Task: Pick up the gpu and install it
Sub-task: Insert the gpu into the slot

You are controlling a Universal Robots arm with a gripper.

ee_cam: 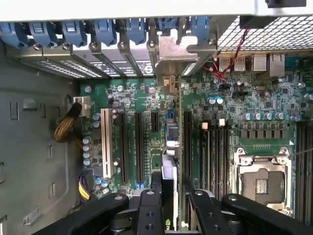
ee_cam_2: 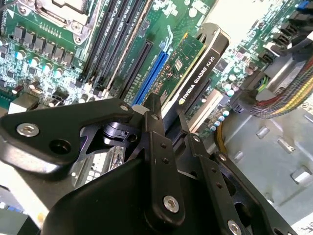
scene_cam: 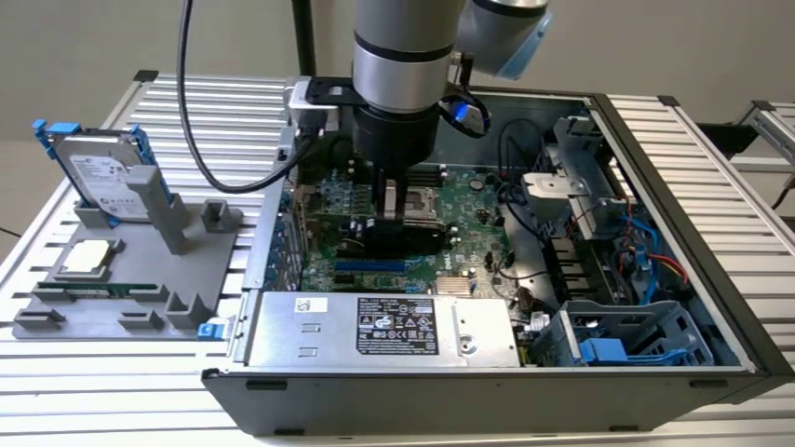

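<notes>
My gripper [scene_cam: 400, 222] reaches down into the open computer case [scene_cam: 695, 223] and is shut on the gpu [scene_cam: 405, 240], a green card with a black cooler. In the second wrist view the gpu [ee_cam_2: 195, 61] stands on edge between my black fingers [ee_cam_2: 155, 128], tilted just above a blue expansion slot [ee_cam_2: 150, 74] on the motherboard [ee_cam_2: 44, 44]. In the first wrist view the gpu [ee_cam: 171, 147] runs edge-on from my gripper [ee_cam: 171, 191] toward the rear slot openings, and its silver bracket [ee_cam: 177, 51] sits among the blue-clipped slot covers.
On the exterior view's left a grey fixture [scene_cam: 125, 270] holds a silver hard drive with blue rails [scene_cam: 97, 168], a processor chip [scene_cam: 87, 256] and a thin memory stick [scene_cam: 100, 289]. In the case are a power supply [scene_cam: 372, 331], a drive cage [scene_cam: 621, 340], cables [scene_cam: 646, 251] and an empty processor socket [ee_cam: 261, 178].
</notes>
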